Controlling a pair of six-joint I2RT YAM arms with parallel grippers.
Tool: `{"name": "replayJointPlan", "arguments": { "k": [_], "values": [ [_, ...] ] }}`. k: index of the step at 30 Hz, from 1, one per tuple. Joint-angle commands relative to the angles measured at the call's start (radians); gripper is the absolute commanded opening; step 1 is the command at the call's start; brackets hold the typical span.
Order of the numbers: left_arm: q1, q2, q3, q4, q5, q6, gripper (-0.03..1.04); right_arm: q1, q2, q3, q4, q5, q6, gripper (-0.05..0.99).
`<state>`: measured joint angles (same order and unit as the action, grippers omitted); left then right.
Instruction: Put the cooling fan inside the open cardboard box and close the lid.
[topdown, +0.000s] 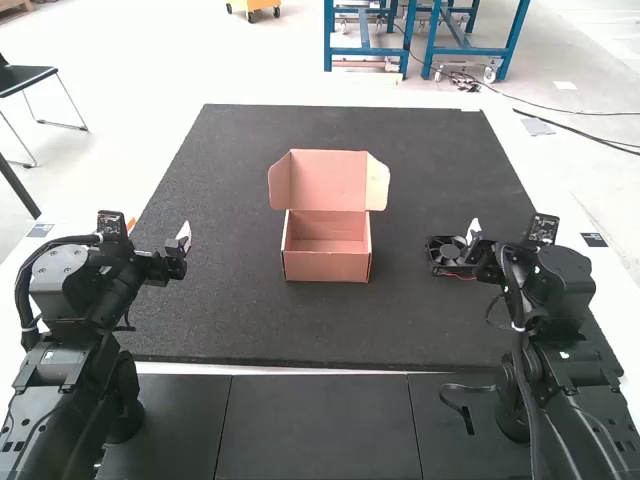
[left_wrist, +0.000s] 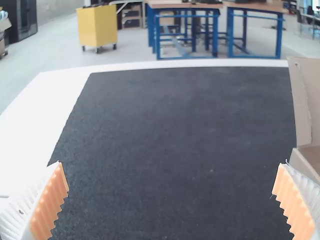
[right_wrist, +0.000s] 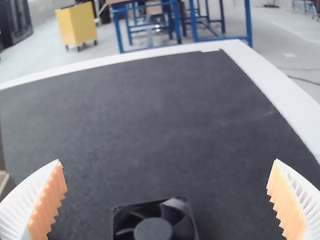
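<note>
A black mat (topdown: 330, 310) covers most of the white table (topdown: 60, 225). Near the mat's middle stands the cardboard box (topdown: 327, 258), open side up, its lid (topdown: 328, 180) raised upright along the far wall with a small flap at each end.

The left arm stands at the mat's left edge, and the left gripper (topdown: 183, 237) points across the mat, well apart from the box. In the left wrist view its white ribbed fingers (left_wrist: 42, 205) with orange pads are spread wide over bare mat, with an edge of the box (left_wrist: 306, 107) at one side.

The right gripper (topdown: 472, 234) hangs at the mat's right side, and its fingers (right_wrist: 292, 197) are also spread wide and grip nothing.

The cooling fan (topdown: 448, 252), black and square, lies flat on the mat to the right of the box and apart from it. It sits well below and ahead of the right gripper, and in the right wrist view the cooling fan (right_wrist: 155, 222) lies between the two spread fingers, touching neither.
</note>
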<state>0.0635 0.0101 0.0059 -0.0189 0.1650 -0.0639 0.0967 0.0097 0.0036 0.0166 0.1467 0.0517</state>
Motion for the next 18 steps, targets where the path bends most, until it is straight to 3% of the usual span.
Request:
{"name": "replayJointPlan", "arguments": {
  "k": [1,5,8,12,14,18],
  "values": [
    [0.001,-0.012,-0.006,0.008,0.005,0.012,0.97,-0.009,-0.01,-0.004,0.005,0.011,-0.004,0.91],
    [0.002,-0.012,-0.006,0.03,0.005,-0.008,0.97,-0.014,-0.01,-0.004,0.029,0.004,0.013,0.92],
    [0.002,-0.012,-0.006,0.074,-0.002,-0.037,0.97,-0.017,-0.01,-0.005,0.052,-0.032,0.014,0.92],
    [0.002,-0.012,0.005,0.192,-0.032,-0.065,0.97,-0.018,-0.01,-0.005,0.146,-0.03,0.014,0.92],
    [0.002,-0.007,0.043,0.201,-0.044,-0.07,0.97,-0.022,-0.01,0.004,0.209,-0.032,0.014,0.92],
    [-0.004,0.083,0.151,0.185,-0.059,-0.076,0.97,-0.023,0.036,0.081,0.22,-0.056,0.013,0.92]
  ]
}}
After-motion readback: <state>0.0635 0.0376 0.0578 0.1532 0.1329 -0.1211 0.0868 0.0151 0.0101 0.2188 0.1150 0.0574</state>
